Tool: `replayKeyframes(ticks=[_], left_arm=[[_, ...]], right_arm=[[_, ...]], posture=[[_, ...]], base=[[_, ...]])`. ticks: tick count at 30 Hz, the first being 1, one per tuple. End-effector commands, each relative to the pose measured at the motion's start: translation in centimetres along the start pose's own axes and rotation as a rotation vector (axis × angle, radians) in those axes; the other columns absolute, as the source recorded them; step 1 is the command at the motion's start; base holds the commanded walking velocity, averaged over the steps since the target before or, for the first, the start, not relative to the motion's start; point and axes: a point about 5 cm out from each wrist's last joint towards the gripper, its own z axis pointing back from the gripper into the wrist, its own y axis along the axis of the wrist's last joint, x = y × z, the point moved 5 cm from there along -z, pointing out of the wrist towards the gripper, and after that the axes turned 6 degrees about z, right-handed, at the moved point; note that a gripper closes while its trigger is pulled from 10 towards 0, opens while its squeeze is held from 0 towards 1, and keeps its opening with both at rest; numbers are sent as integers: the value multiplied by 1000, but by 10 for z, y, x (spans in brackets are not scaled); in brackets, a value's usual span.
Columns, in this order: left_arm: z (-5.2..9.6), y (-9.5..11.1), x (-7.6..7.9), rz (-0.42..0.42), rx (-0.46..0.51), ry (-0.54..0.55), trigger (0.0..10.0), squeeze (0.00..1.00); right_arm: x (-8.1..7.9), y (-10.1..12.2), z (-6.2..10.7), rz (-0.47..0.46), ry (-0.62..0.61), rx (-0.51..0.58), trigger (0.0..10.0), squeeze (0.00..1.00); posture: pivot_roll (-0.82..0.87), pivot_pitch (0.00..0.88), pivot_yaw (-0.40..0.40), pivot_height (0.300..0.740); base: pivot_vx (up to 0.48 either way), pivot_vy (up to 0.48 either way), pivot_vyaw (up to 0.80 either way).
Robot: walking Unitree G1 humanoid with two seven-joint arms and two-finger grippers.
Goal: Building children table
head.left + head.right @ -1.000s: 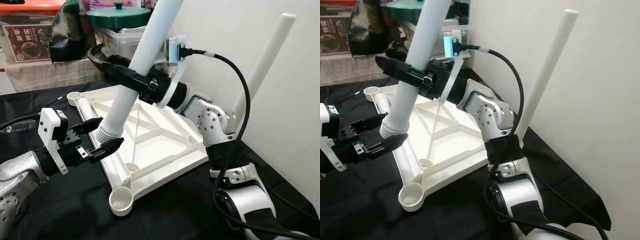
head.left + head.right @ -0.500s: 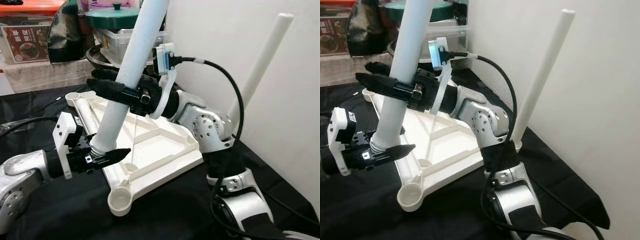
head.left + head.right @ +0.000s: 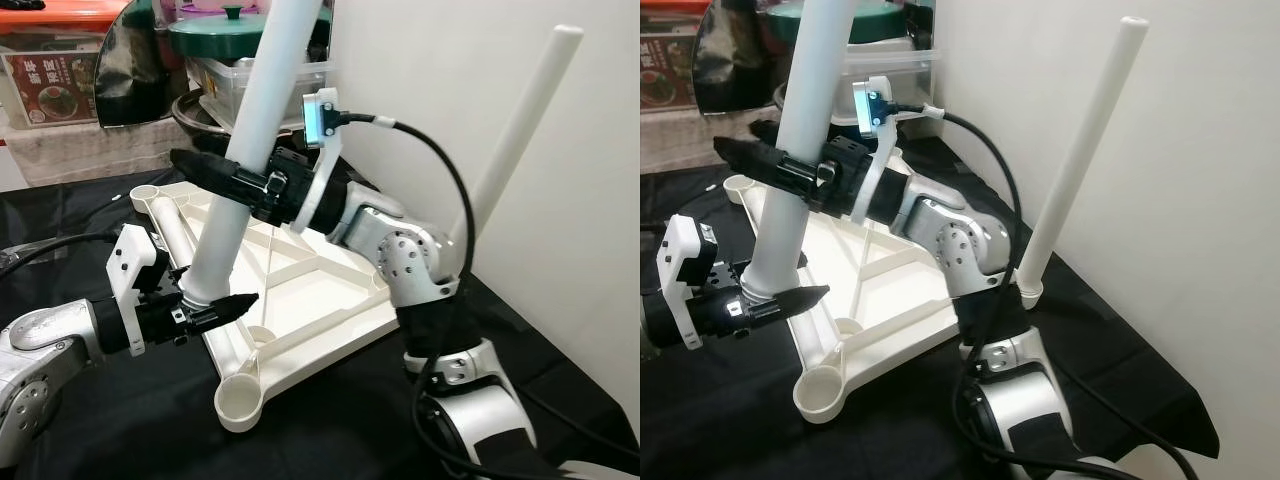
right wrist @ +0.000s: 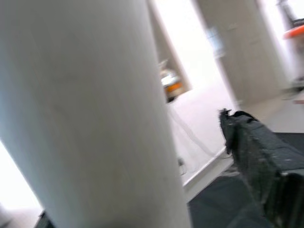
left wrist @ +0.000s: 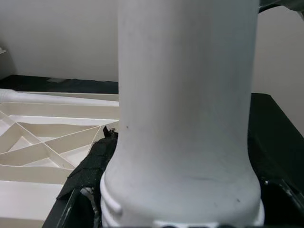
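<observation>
- You have the white table leg tilted above the upturned tabletop, which lies on the black cloth.
- Your right gripper is clamped round the leg at mid-length; your left gripper closes on its ribbed lower end, just above the tabletop's edge.
- The leg looks like hollow plastic: light, stiff and smooth, so likely to slip or swing if you squeeze lightly. The low hold steers the end best.
- The corner socket nearest you is an empty cup; another leg already stands in the far socket by the wall.
- A lidded plastic tub sits behind; I cannot tell its contents.
</observation>
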Motion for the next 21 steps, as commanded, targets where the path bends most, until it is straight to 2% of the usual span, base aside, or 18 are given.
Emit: replayKeyframes(ticks=[1,2,3,4,6,7,8,10,13,18,21], left_arm=[[-4,5,4,-37,10,-21,9765,0],[-5,7,-4,-70,24,53,10000,0],[-5,7,-4,-70,24,53,10000,0],[-8,6,-11,-113,32,129,10000,0],[-8,6,-11,-113,32,129,10000,0],[-12,2,-18,-149,25,203,10000,0],[-16,-7,-25,-193,-12,279,10000,0],[-16,-7,-25,-193,-12,279,10000,0],[-23,-22,-38,-258,-94,409,10000,0],[-29,-24,-39,-258,-98,437,10000,0],[-38,-27,-34,-242,-92,434,10000,0]], right_arm=[[8,2,0,5,-60,-4,10000,835],[18,-2,0,-37,-156,1,10000,0],[18,-2,0,-37,-156,1,10000,0],[25,-7,1,-100,-229,8,10000,0],[25,-7,1,-100,-229,8,10000,0],[28,-16,3,-150,-277,3,10000,0],[29,-26,3,-194,-316,-8,10000,0],[29,-26,3,-194,-316,-8,10000,0],[28,-42,2,-235,-371,-43,10000,0],[31,-48,4,-243,-417,-49,10000,0],[35,-52,5,-256,-463,-44,10000,0]], posture=[[68,0,-79,740],[63,0,-71,740],[63,0,-71,740],[65,0,-76,740],[65,0,-76,740],[68,0,-77,740],[67,0,-79,740],[67,0,-79,740],[67,0,-80,740],[66,0,-77,740],[65,0,-75,740]], base=[[0,0,0],[0,0,0],[0,0,0],[0,0,0],[0,0,0],[0,0,0],[0,0,0],[0,0,0],[0,0,0],[0,0,0],[0,0,0]])
